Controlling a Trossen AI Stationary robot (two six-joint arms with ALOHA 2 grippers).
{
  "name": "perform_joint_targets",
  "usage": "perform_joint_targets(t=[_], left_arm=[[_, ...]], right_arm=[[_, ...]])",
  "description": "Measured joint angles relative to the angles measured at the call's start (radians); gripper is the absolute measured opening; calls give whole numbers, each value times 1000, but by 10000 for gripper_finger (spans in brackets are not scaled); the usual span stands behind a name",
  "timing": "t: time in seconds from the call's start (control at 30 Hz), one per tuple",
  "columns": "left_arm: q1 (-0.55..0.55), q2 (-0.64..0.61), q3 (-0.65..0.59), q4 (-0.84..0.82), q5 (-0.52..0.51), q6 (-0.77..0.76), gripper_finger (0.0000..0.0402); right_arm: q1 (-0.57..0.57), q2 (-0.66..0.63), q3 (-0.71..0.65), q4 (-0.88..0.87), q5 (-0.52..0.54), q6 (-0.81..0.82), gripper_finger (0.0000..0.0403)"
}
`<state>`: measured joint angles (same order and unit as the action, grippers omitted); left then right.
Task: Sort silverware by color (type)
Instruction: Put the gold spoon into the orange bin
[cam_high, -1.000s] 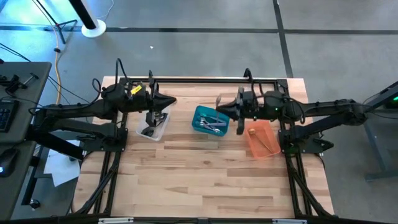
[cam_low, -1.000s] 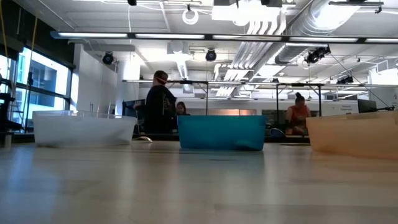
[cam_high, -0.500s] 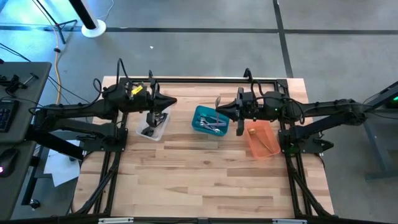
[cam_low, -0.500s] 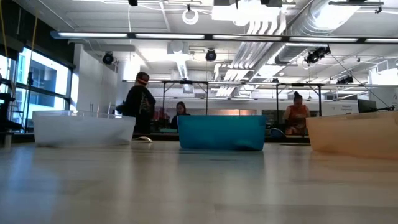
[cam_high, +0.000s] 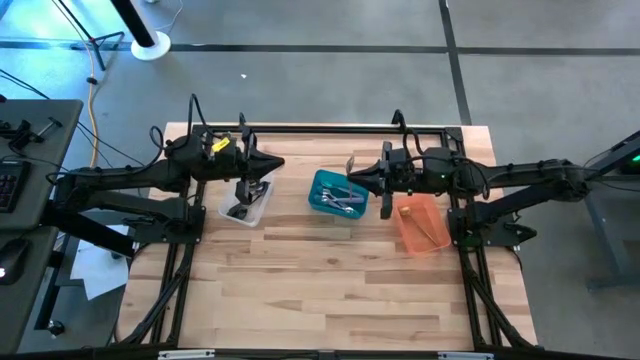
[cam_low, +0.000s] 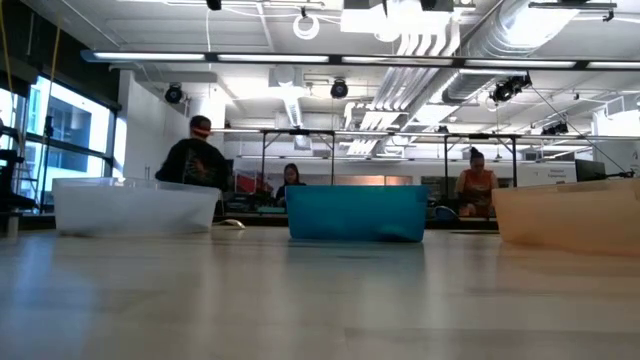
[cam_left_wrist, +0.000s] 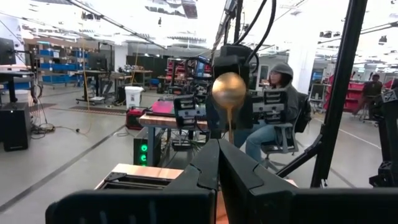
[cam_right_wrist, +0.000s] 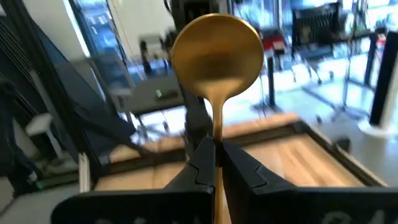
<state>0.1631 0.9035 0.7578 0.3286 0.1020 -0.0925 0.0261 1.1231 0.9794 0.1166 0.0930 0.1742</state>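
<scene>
Right gripper (cam_right_wrist: 216, 163) clamped on gold spoon (cam_right_wrist: 216, 57), at nine o'clock of orange bin (cam_high: 420, 223), likely for dropping there; left gripper (cam_left_wrist: 219, 163) closed empty, idle above clear bin (cam_high: 246, 203).

Around your wooden counter (cam_high: 330, 290) lies a grey concrete floor (cam_high: 300, 90) crossed by dark seams. A white lamp base (cam_high: 150, 44) stands beyond the far-left corner, and a dark desk (cam_high: 30, 150) sits at your left. Across the room, white ducts (cam_low: 440, 40) and strip lights run overhead, bright windows (cam_low: 60, 140) fill the left wall, and people (cam_low: 195, 165) sit at benches.
</scene>
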Motion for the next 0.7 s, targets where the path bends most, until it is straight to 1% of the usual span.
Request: perform_joint_targets(t=[0.1,0.23,0.37,0.5,0.6,0.7], left_arm=[[0,0,0,0,0,0,0],[0,0,0,-3,0,0,0],[0,0,0,-9,0,0,0],[0,0,0,-19,0,0,0],[0,0,0,-19,0,0,0],[0,0,0,-19,0,0,0]], right_arm=[[0,-24,0,-121,38,27,0],[0,-64,0,-340,88,123,0],[1,-87,0,-579,91,259,0],[21,-81,0,-806,95,383,0],[37,-77,0,-903,116,448,0],[42,-77,0,-939,124,478,0]])
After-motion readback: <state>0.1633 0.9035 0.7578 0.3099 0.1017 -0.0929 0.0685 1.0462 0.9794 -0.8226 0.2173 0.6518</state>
